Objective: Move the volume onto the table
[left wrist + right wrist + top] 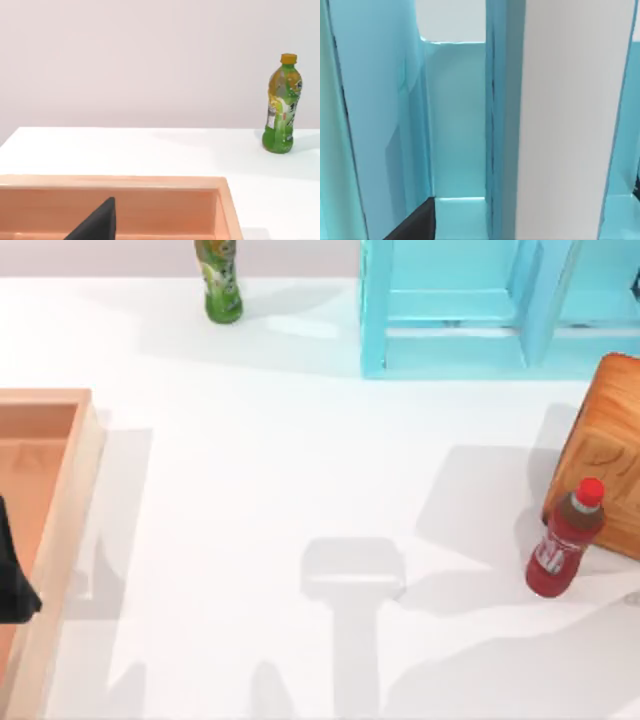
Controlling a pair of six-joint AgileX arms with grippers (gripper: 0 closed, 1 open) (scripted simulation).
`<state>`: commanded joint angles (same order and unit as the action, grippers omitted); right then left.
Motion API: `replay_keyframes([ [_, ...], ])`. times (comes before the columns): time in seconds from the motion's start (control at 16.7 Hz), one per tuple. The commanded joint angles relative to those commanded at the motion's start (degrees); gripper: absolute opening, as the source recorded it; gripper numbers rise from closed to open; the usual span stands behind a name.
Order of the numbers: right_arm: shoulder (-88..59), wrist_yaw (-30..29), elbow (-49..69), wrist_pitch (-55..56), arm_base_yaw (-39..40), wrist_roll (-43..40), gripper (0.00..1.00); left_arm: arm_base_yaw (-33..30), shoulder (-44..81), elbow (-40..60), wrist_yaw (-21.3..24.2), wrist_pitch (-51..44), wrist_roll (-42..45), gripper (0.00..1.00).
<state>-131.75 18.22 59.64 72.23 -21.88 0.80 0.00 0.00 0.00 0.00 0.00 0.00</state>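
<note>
The thick teal-blue hardcover volume (560,125) stands upright inside the light-blue shelf unit (455,125). Its white page edges face the right wrist camera, and a narrow strip of its teal cover shows beside them. It is not yet on the broad white desk (300,460). In the top view the shelf unit (450,340) is at about 1 o'clock on the desk.

The right gripper (417,225) is very near the volume, at the mouth of the shelf compartment. We see a dark part of it beside the book. We cannot tell if its jaws are wide or narrow, or if they already touch the cover.

We judge that the step in hand is the reach and grasp at the shelf. The next move calls for the jaws to close on the two covers of the volume. Then it must come straight out of the compartment, without catching on the shelf wall, and go down to a free part of the desk.

On the desk, a red plastic bottle (565,540) stands at about 4 o'clock, just beside a wooden block (610,450) at 3 o'clock. A green plastic bottle (220,280) stands at about 11 o'clock.

The left gripper (12,580) is parked over the wooden tray with raised rims (70,510) at 9 o'clock. We cannot tell the state of its jaws either.
</note>
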Motion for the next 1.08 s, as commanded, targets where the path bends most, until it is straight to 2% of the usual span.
replay_keyframes([
  [0.42,-8.9,-2.4,16.5,-7.7,2.3,-0.1,1.0,0.0,0.0,0.0,0.0,0.0,0.0,1.0],
  [0.78,-9.9,-2.7,18.0,-8.2,2.6,-0.1,1.0,0.0,0.0,0.0,0.0,0.0,0.0,1.0],
  [1.08,-9.9,-2.7,18.0,-8.2,2.6,-0.1,0.62,0.0,0.0,0.0,0.0,0.0,0.0,1.0],
])
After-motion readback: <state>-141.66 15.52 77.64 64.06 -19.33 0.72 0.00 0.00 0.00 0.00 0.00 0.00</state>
